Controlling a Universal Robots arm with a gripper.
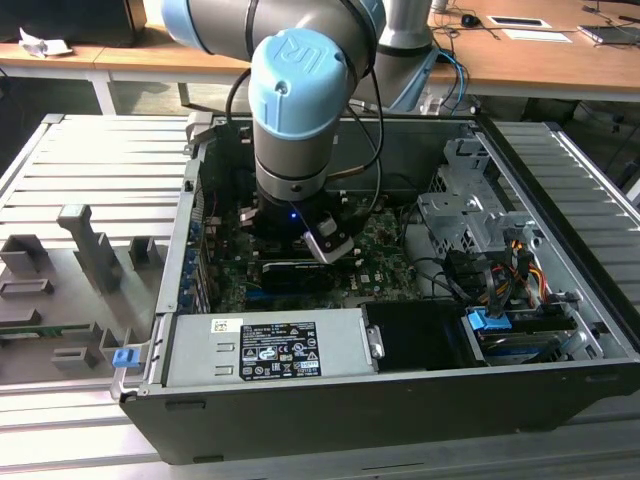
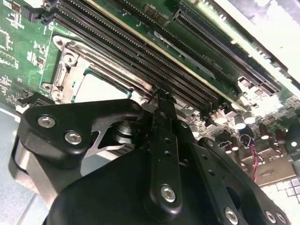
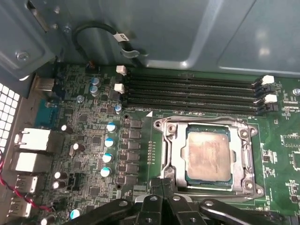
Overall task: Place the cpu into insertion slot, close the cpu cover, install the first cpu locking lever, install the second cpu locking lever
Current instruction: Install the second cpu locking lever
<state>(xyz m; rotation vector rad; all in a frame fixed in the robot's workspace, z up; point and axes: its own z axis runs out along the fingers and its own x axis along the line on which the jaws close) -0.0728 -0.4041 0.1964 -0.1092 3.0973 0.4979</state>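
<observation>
Exterior view, arm: lowered into open computer case [image 1: 560,390], wrist above motherboard [image 1: 385,265].
Exterior view, gripper [image 1: 300,262]: low over board, behind grey power supply box [image 1: 265,350]; fingers hidden under wrist body, socket hidden likewise.
Second wrist view, gripper [image 2: 161,101]: black fingers [image 2: 161,117] pressed together, no gap visible, nothing clamped between them.
Second wrist view, tip position: at edge of socket frame, on side facing long black memory slots [image 2: 140,51].
Second wrist view, cpu [image 2: 101,89]: partly visible just beyond tips, seated inside socket.
First wrist view, cpu [image 3: 208,157]: flat in insertion slot [image 3: 186,159], dull metal top up, edges square to frame.
First wrist view, cpu cover [image 3: 243,161]: appears folded down around chip, window framing metal top.
First wrist view, gripper [image 3: 161,185]: closed tips touching or just short of cover frame, at corner region nearest capacitor row [image 3: 108,150].
Key relation: chip lies directly ahead of tips, just past frame edge; tips offset toward one corner, not over chip centre.
Locking levers: not identifiable with certainty; latch state cannot be told.
Judgement: placement done, cover down; work now at frame edge.
</observation>
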